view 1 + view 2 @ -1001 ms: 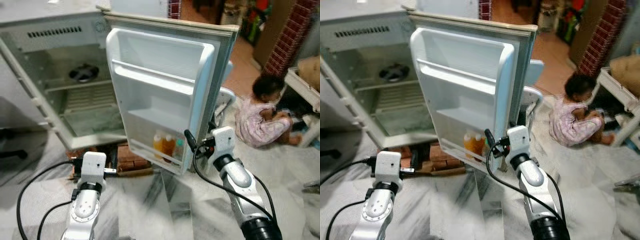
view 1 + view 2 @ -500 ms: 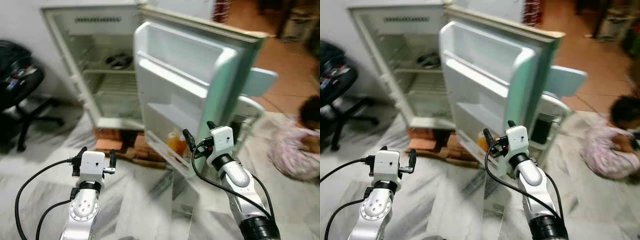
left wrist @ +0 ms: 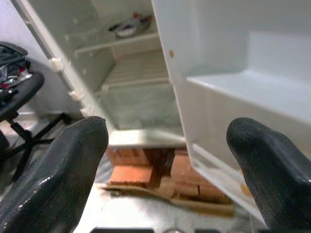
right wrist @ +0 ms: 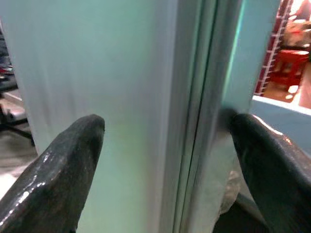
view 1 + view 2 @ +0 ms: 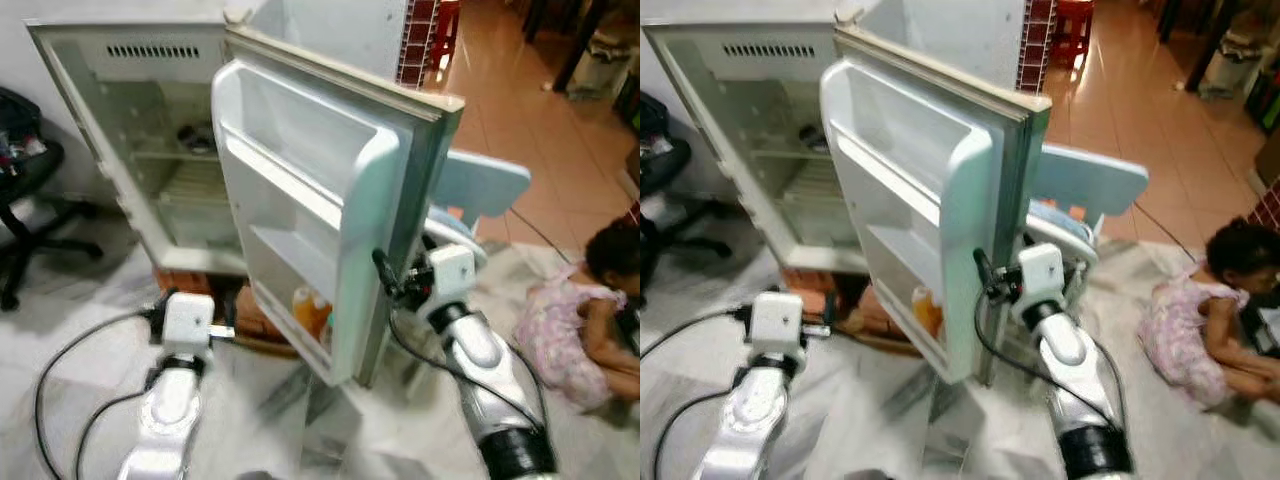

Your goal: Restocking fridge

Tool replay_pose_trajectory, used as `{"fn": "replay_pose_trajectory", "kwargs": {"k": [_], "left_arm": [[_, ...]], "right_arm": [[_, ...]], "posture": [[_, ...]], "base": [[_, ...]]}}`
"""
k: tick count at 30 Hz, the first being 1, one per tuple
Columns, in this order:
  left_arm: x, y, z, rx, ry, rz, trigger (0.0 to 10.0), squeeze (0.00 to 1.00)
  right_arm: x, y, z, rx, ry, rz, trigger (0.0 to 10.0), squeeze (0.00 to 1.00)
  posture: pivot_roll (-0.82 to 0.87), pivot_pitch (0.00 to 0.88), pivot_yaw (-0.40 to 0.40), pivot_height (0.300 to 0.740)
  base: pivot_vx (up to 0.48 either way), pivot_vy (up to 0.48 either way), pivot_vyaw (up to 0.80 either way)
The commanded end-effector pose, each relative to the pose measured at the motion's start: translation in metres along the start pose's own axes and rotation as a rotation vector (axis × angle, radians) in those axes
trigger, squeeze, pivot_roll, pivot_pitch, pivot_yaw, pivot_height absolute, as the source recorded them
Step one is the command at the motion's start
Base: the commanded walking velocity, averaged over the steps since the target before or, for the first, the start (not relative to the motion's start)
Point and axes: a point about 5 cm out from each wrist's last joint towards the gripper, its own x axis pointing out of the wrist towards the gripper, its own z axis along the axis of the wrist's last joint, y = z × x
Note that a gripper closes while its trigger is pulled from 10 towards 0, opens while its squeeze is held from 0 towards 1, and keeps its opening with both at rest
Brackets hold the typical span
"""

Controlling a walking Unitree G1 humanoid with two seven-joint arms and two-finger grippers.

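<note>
The white fridge stands open, its door swung out toward me. Orange bottles sit in the door's lowest shelf. A dark bowl rests on an inner shelf. My right gripper is open at the door's free edge; in the right wrist view its fingers stand on either side of that edge. My left gripper is open and low in front of the fridge, holding nothing; the left wrist view looks past its fingers into the fridge interior.
Bricks prop up the fridge on the marble floor. A black office chair stands at the left. A light blue chair is behind the door. A child sits on the floor to the right.
The camera has moved, shifting the whole view. The door now faces me more edge-on, and my right gripper stays at its free edge. The left gripper stays low and open.
</note>
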Motion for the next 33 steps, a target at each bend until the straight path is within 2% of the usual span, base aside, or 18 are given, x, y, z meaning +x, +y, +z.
{"fn": "replay_pose_trajectory", "kwargs": {"k": [1,4,7,8,13,14,16,17,18,19,21,24,26,28,29,30,31,33], "left_arm": [[-0.005,0.003,-0.004,0.008,0.023,0.002,10.0,0.00],[-0.018,0.009,-0.020,0.033,0.089,0.007,10.0,0.00],[-0.026,0.012,-0.028,0.038,0.123,0.004,10.0,0.00],[-0.035,0.012,-0.036,0.040,0.162,-0.009,10.0,0.00],[-0.044,0.011,-0.046,0.058,0.203,-0.024,10.0,0.00],[-0.046,0.008,-0.047,0.060,0.216,-0.033,10.0,0.00],[-0.048,0.005,-0.048,0.061,0.226,-0.043,10.0,0.00],[-0.048,0.005,-0.048,0.061,0.226,-0.043,10.0,0.00],[-0.048,0.003,-0.048,0.064,0.228,-0.050,10.0,0.00],[-0.049,0.002,-0.048,0.070,0.228,-0.058,10.0,0.00],[-0.050,0.002,-0.048,0.073,0.230,-0.062,10.0,0.00],[-0.049,0.003,-0.048,0.076,0.234,-0.068,10.0,0.00],[-0.049,0.002,-0.049,0.076,0.236,-0.071,10.0,0.00],[-0.047,0.000,-0.048,0.074,0.232,-0.077,10.0,0.00],[-0.045,-0.002,-0.047,0.072,0.227,-0.084,10.0,0.00],[-0.045,-0.002,-0.047,0.072,0.227,-0.084,10.0,0.00],[-0.044,-0.003,-0.047,0.072,0.224,-0.092,10.0,0.00],[-0.043,-0.003,-0.047,0.073,0.225,-0.098,10.0,0.00]], "right_arm": [[-0.010,0.001,-0.005,0.041,0.026,0.059,10.0,0.00],[-0.023,-0.002,-0.018,0.069,0.107,0.140,10.0,0.00],[-0.027,-0.005,-0.024,0.084,0.149,0.166,10.0,0.00],[-0.029,-0.008,-0.029,0.081,0.180,0.184,10.0,0.00],[-0.026,-0.015,-0.036,0.044,0.232,0.184,10.0,0.00],[-0.019,-0.024,-0.038,-0.004,0.268,0.128,10.0,0.00],[-0.007,-0.034,-0.035,-0.034,0.292,0.031,10.0,0.00],[-0.007,-0.034,-0.035,-0.034,0.292,0.031,10.0,0.00],[-0.001,-0.041,-0.032,-0.061,0.304,-0.044,10.0,0.00],[0.009,-0.057,-0.026,-0.069,0.337,-0.212,10.0,0.00],[0.014,-0.067,-0.018,-0.026,0.329,-0.306,10.0,0.00],[0.024,-0.074,-0.002,-0.008,0.256,-0.370,10.0,0.00],[0.029,-0.071,0.003,0.049,0.219,-0.355,10.0,0.00],[0.038,-0.056,0.009,0.155,0.158,-0.249,10.0,0.00],[0.043,-0.035,0.017,0.307,0.099,-0.084,10.0,0.00],[0.043,-0.035,0.017,0.307,0.099,-0.084,10.0,0.00],[0.042,-0.012,0.029,0.478,0.027,0.118,10.0,0.00],[0.035,0.006,0.044,0.590,-0.032,0.303,10.0,0.00]], "posture": [[-0.01,0.055,0.036,0.740],[-0.01,0.056,0.035,0.740],[-0.01,0.061,0.033,0.740],[0.00,0.064,0.034,0.740],[0.01,0.067,0.030,0.740],[0.02,0.069,0.030,0.740],[0.03,0.068,0.029,0.740],[0.03,0.068,0.029,0.740],[0.03,0.069,0.028,0.740],[0.03,0.070,0.028,0.740],[0.03,0.070,0.029,0.740],[0.03,0.072,0.028,0.740],[0.03,0.072,0.028,0.740],[0.03,0.069,0.028,0.740],[0.03,0.068,0.030,0.740],[0.03,0.068,0.030,0.740],[0.02,0.067,0.031,0.740],[0.02,0.067,0.031,0.740]], "base": [[0.000,0.000,0.00],[0.000,0.000,0.00],[0.000,0.000,0.00],[0.000,0.000,0.00],[0.000,0.000,0.00],[0.000,0.000,0.00],[0.000,0.000,0.00],[0.000,0.000,0.00],[0.000,0.000,0.00],[0.000,0.000,0.00],[0.000,0.000,0.00],[0.000,0.000,0.00],[0.000,0.000,0.00],[0.000,0.000,0.00],[0.000,0.000,0.00],[0.000,0.000,0.00],[0.000,0.000,0.00],[0.000,0.000,0.00]]}}
